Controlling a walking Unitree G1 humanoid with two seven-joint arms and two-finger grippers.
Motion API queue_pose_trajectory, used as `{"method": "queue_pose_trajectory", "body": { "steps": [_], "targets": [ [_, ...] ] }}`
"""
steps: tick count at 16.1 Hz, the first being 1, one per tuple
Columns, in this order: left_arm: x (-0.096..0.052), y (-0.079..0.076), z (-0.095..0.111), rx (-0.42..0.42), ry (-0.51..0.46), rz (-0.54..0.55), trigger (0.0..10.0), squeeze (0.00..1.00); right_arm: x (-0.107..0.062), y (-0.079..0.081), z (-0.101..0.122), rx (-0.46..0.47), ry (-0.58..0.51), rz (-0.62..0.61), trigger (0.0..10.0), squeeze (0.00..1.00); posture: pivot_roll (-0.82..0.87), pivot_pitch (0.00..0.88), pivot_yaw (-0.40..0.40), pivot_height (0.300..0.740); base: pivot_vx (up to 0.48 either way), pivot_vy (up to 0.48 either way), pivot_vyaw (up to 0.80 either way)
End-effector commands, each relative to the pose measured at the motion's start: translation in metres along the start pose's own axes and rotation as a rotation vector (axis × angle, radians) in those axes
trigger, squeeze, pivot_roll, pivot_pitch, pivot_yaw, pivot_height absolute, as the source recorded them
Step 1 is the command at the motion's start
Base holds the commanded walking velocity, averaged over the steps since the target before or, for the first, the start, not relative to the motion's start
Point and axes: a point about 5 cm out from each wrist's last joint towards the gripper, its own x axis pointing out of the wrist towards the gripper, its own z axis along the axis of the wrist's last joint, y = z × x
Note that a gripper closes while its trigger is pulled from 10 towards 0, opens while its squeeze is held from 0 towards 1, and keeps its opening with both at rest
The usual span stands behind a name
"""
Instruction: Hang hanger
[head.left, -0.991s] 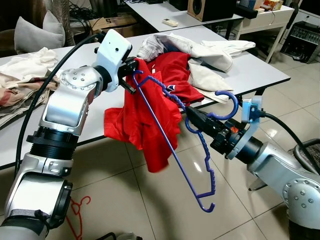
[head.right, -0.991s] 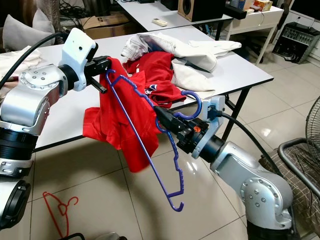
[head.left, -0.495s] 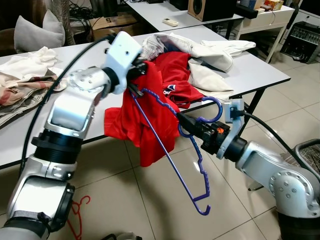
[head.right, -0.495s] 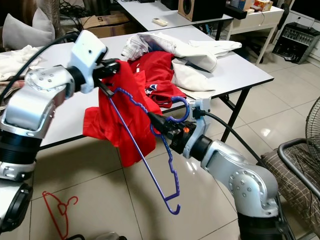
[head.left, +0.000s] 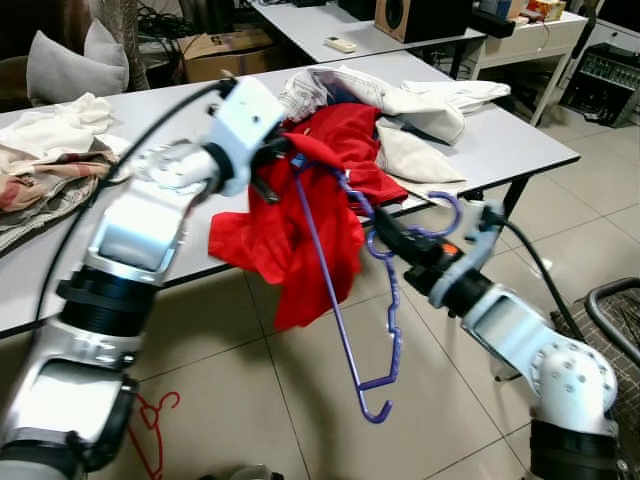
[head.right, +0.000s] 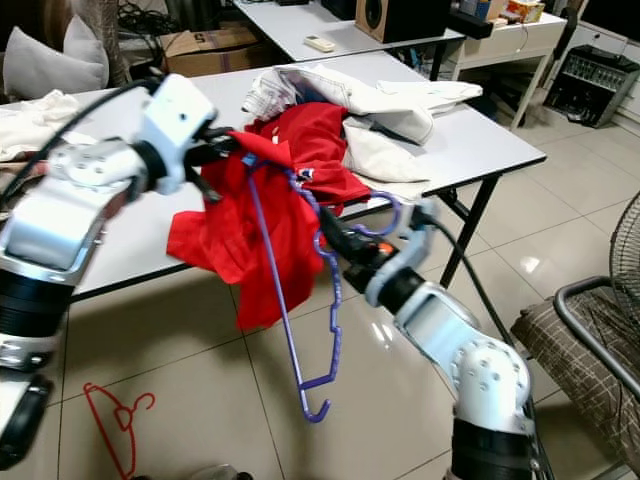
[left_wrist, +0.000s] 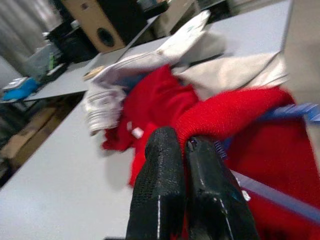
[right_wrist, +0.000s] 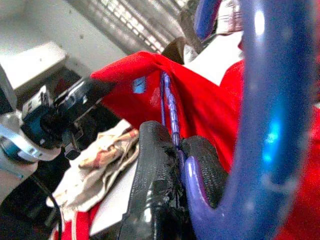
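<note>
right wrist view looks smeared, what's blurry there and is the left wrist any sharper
Right wrist view: the blue hanger sits too near the lens, a soft, glary bar; the red shirt behind is hazy. Left wrist view: the fingers are fairly sharp, while the table and white clothes are soft.

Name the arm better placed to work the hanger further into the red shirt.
Right, probably. The right gripper is shut on the blue hanger near its hook, so it steers it. The left gripper is shut on the red shirt, holding it up.
</note>
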Motion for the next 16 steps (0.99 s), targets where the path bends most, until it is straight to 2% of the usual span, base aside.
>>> {"method": "queue_pose_trajectory", "body": {
  "steps": [1, 4, 6, 7, 9, 10, 12, 13, 16],
  "targets": [
    [-0.004, 0.009, -0.004, 0.02, 0.024, 0.037, 0.0, 0.0, -0.005, -0.001, 0.004, 0.022, -0.02, -0.018, 10.0, 0.0, -0.07, 0.0, 0.015, 0.74, 0.0, 0.0, 0.0],
    [-0.01, 0.026, -0.007, 0.065, 0.055, 0.089, 0.0, 0.0, -0.014, -0.001, -0.004, 0.012, 0.051, -0.031, 10.0, 0.0, -0.07, 0.0, 0.016, 0.74, 0.0, 0.0, 0.0],
    [-0.014, 0.03, -0.008, 0.069, 0.06, 0.091, 0.0, 0.0, -0.02, -0.011, -0.005, -0.028, 0.067, -0.109, 10.0, 0.0, -0.07, 0.0, 0.019, 0.74, 0.0, 0.0, 0.0],
    [-0.017, 0.033, -0.008, 0.08, 0.064, 0.093, 0.0, 0.0, -0.022, -0.025, -0.002, -0.101, 0.048, -0.235, 10.0, 0.0, -0.08, 0.0, 0.019, 0.74, 0.0, 0.0, 0.0],
    [-0.02, 0.033, -0.006, 0.073, 0.051, 0.076, 0.0, 0.0, -0.021, -0.032, 0.002, -0.114, 0.014, -0.276, 10.0, 0.0, -0.07, 0.0, 0.016, 0.74, 0.0, 0.0, 0.0],
    [-0.021, 0.028, -0.003, 0.041, 0.023, 0.03, 0.0, 0.0, -0.018, -0.033, 0.003, -0.103, 0.006, -0.25, 10.0, 0.0, -0.07, 0.0, 0.016, 0.74, 0.0, 0.0, 0.0],
    [-0.021, 0.011, 0.007, -0.054, -0.05, -0.08, 0.0, 0.0, -0.003, -0.028, -0.006, -0.087, 0.07, -0.134, 10.0, 0.0, -0.06, 0.0, 0.015, 0.74, 0.0, 0.0, 0.0],
    [-0.02, 0.008, 0.01, -0.063, -0.061, -0.089, 0.0, 0.0, 0.003, -0.025, -0.011, -0.084, 0.108, -0.081, 10.0, 0.0, -0.06, 0.0, 0.015, 0.74, 0.0, 0.0, 0.0],
    [-0.017, 0.001, 0.015, -0.07, -0.083, -0.095, 0.0, 0.0, 0.014, -0.022, -0.029, -0.196, 0.263, -0.006, 10.0, 0.0, -0.05, 0.0, 0.011, 0.74, 0.0, 0.0, 0.0]
  ]
}}
